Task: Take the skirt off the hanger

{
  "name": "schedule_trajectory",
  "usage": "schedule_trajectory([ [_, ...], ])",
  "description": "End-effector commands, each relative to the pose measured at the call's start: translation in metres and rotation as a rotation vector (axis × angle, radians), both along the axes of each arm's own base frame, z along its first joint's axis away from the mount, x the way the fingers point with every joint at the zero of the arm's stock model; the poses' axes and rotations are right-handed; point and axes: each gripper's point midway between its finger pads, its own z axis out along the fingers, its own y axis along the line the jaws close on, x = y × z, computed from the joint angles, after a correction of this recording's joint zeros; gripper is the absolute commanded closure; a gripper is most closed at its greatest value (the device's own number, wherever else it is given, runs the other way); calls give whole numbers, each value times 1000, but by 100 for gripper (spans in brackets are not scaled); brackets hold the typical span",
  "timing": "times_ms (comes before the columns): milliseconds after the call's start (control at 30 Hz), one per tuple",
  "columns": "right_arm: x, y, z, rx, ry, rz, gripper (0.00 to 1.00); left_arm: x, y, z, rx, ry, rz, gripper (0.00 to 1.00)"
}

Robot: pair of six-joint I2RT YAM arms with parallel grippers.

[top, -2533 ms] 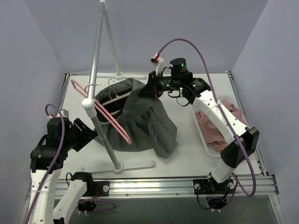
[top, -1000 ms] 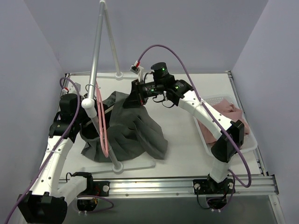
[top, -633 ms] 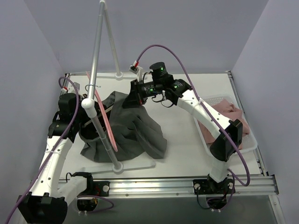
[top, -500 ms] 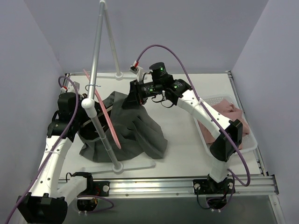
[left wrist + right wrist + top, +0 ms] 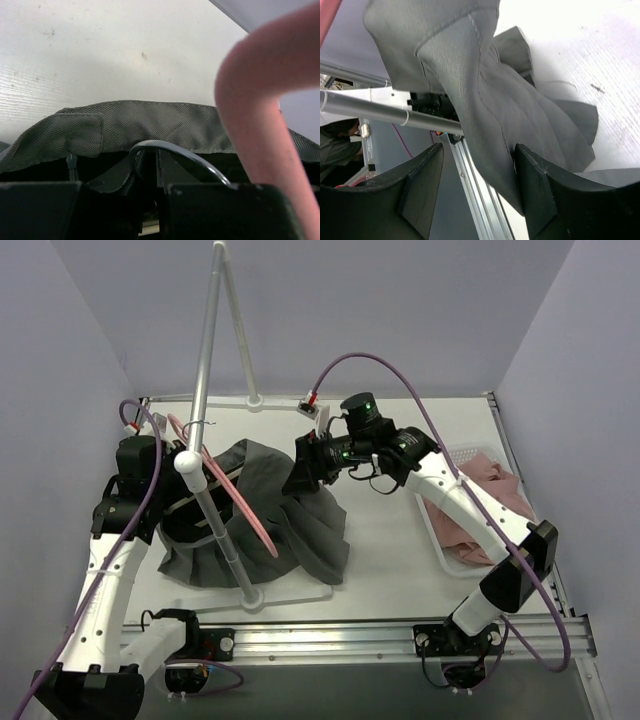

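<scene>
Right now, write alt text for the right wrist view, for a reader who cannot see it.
A grey skirt hangs between the right gripper's two black fingers, filling the middle of the view. A silver rack pole crosses behind it on the left, and the white table shows at upper right.

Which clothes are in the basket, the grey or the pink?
The pink clothes, piled in the white basket on the right. The grey skirt is outside it, draped beside the metal rack.

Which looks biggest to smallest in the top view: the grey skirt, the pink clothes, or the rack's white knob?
Largest: grey skirt.
Then: pink clothes.
Smallest: white knob, though it sits raised, nearer the camera.
</scene>
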Motion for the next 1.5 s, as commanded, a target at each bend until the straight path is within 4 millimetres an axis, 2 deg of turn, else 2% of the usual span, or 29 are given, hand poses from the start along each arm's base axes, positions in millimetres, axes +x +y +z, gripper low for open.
schedule_trajectory([
  [0, -10, -14, 0, -8, -35, -1, 46, -1, -2, 43, -14, -114, -17, 98],
  [133, -15, -21, -7, -15, -20, -4, 60, -1, -4, 43, -16, -111, -24, 98],
  [267, -17, -26, -10, -30, -15, -20, 79, 0, -5, 41, -13, -107, -35, 98],
  [400, -15, -31, -12, -47, -15, -44, 80, 0, -4, 37, 3, -101, -40, 98],
  [433, -15, -33, -11, -49, -20, -51, 87, 0, -4, 36, 6, -101, -40, 98],
  [467, -10, -36, -11, -64, -31, -82, 100, 0, -4, 34, 9, -94, -41, 98],
  [567, 0, -45, -6, -85, -47, -135, 100, 1, 0, 31, 29, -85, -36, 98],
  [633, 14, -56, -2, -121, -79, -216, 100, 1, 5, 26, 50, -70, -22, 98],
  [833, 52, -104, 40, -98, -152, -526, 100, 7, 13, 19, 31, -53, -15, 98],
  [933, 61, -125, 41, -117, -127, -616, 100, 11, 12, 21, 16, -58, -27, 98],
  [1000, 62, -135, 34, -140, -94, -643, 100, 12, 9, 23, 8, -62, -44, 98],
  [1067, 62, -137, 28, -130, -58, -631, 100, 12, 7, 25, -1, -64, -54, 98],
  [1100, 59, -136, 18, -140, -35, -620, 100, 11, 6, 26, -9, -65, -52, 98],
  [1167, 52, -130, 11, -121, -4, -573, 100, 11, 5, 28, -20, -72, -51, 98],
  [1200, 46, -128, -5, -134, 35, -555, 100, 11, 4, 30, -33, -75, -53, 98],
  [1233, 44, -124, -9, -121, 51, -540, 100, 12, 3, 30, -39, -74, -53, 98],
  [1267, 34, -117, -13, -98, 83, -484, 100, 12, 1, 32, -57, -77, -55, 98],
  [1300, 29, -114, -25, -100, 112, -460, 100, 12, 0, 33, -67, -79, -58, 98],
  [1467, 11, -87, -43, -122, 138, -366, 100, 11, -4, 37, -109, -86, -56, 98],
])
